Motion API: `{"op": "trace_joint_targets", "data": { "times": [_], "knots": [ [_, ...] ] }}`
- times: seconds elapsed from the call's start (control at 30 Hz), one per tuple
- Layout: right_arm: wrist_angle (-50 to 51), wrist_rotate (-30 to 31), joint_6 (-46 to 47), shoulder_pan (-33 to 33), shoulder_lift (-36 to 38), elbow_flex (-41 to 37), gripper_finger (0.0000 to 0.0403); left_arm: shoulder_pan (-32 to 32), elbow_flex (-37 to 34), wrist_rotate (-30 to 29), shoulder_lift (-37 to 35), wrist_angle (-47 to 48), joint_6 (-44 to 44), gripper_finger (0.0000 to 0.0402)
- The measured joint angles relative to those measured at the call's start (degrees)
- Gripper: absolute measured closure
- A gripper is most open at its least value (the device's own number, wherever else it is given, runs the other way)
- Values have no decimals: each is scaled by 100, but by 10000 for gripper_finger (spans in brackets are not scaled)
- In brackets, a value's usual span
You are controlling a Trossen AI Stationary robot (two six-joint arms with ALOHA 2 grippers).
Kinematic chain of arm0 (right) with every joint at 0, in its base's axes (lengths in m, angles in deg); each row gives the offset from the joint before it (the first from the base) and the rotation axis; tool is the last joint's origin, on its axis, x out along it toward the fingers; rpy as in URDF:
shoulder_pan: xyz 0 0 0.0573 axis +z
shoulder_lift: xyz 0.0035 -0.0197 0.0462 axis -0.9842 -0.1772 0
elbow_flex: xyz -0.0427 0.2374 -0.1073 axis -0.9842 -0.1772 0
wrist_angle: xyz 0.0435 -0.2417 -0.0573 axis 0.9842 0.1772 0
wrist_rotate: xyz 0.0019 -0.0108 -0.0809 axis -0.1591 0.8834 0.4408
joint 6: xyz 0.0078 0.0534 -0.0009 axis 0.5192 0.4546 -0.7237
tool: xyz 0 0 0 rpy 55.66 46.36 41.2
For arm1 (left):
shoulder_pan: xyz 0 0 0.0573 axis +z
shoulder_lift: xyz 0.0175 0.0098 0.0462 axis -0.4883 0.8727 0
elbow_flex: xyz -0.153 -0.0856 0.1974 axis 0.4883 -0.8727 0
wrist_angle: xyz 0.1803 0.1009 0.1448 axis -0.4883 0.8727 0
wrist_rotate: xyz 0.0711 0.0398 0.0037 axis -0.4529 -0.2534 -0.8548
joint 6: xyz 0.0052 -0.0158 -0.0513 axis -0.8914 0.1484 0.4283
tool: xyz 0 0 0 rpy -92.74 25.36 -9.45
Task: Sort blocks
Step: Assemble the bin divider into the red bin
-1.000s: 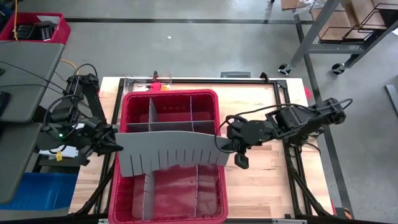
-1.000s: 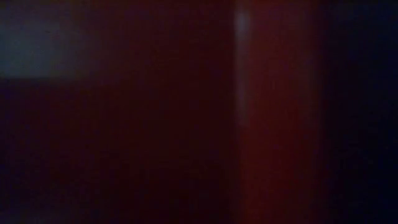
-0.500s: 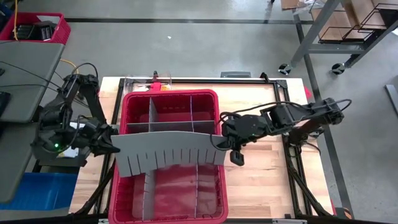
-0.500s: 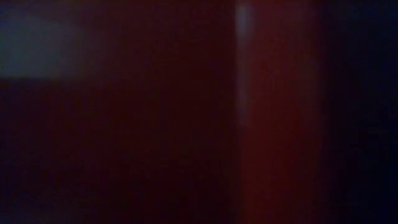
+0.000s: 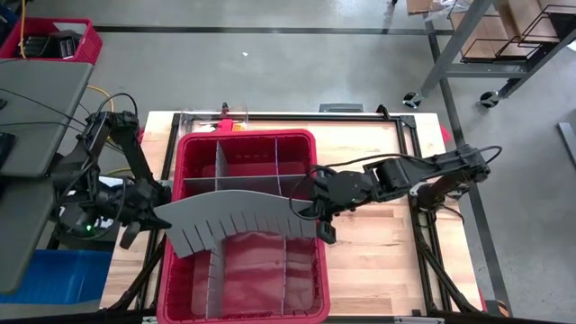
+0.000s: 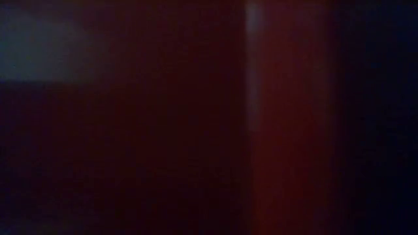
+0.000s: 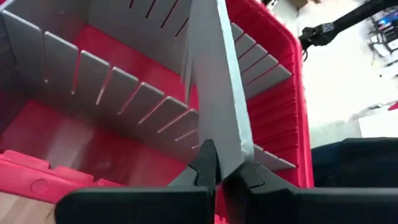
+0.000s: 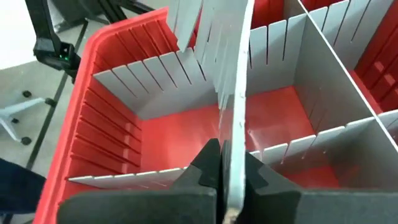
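A long grey slotted divider sheet (image 5: 238,218) hangs bowed over the middle of the big red bin (image 5: 175,270). My left gripper (image 5: 158,214) is shut on its left end, and my right gripper (image 5: 306,204) is shut on its right end. Other grey dividers (image 5: 270,171) stand slotted together inside the bin. A few small orange and red bits (image 5: 232,122), perhaps blocks, lie just past the bin's far rim; they are too small to tell. The low view is dark red and shows nothing. My left gripper pinches the sheet's left end (image 7: 219,152) between its two fingers, one on each face. The fingers come from the table's left, slanting down. The sheet is lifted above the bin's floor and curves away from the fingers. My right gripper pinches the sheet's right end (image 8: 236,155) between its two fingers, one on each face. It reaches in from the table's right, slanting down over the bin's right rim. The sheet is lifted clear and bowed, with its slotted edge toward the table's near side.
The bin fills the table's middle from near edge to far. Bare wooden table (image 5: 378,252) lies to its right, under my right arm. A clear tray (image 5: 207,117) sits at the far edge. A blue crate (image 5: 54,270) stands on the floor at the left.
My right gripper has moved toward the table's left, over the bin's right rim. My left gripper has turned at the wrist while moving down and slightly toward the table's near left. Between them the divider sheet has bowed into a stronger arc, and its left end has swung toward the table's left.
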Motion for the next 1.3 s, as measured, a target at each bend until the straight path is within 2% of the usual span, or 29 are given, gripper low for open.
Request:
{"op": "trace_joint_targets", "data": {
  "times": [0.33, 0.5, 0.7, 1.3],
  "knots": [
    [72, 50, -66, 168, 7, 0, 403, 9, 2, 50, -128, 167, -61, 401],
    [151, 58, -75, 333, 3, 0, 403, 22, 247, -42, -107, 311, -253, 401],
    [297, 456, -297, 455, -2, 0, 403, 26, 434, -140, 10, 349, -329, 401],
    [111, 699, -636, 413, 16, 0, 403, 22, 525, -289, 422, 315, 102, 401]
  ]
}}
